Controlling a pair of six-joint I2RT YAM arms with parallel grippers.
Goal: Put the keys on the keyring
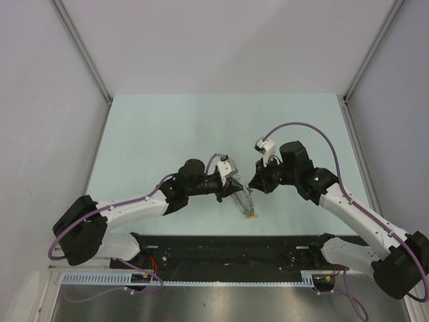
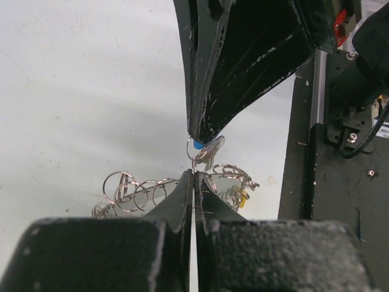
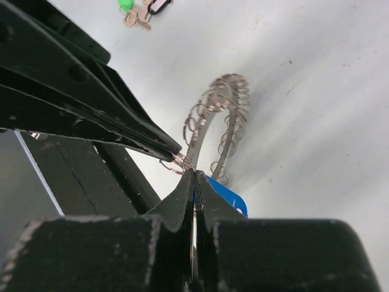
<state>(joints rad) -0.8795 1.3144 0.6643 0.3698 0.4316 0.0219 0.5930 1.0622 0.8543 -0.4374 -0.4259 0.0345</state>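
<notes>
The keyring (image 1: 245, 201) hangs between my two grippers just above the table, a yellow tag (image 1: 253, 215) at its low end. In the right wrist view its grey band (image 3: 213, 125), fringed with small rings, runs up to the fingertips. My left gripper (image 1: 236, 187) (image 2: 194, 173) is shut on a small split ring (image 3: 180, 161) at the keyring's edge. My right gripper (image 1: 253, 182) (image 3: 194, 175) is shut on a blue-tagged key (image 3: 230, 194), tip to tip with the left. The key's silver blade (image 2: 211, 148) shows in the left wrist view.
A green-tagged key (image 3: 126, 7) lies with another key on the table beyond the keyring. The black base rail (image 1: 228, 251) runs along the near edge, close below the grippers. Grey walls enclose the pale green table (image 1: 201, 127).
</notes>
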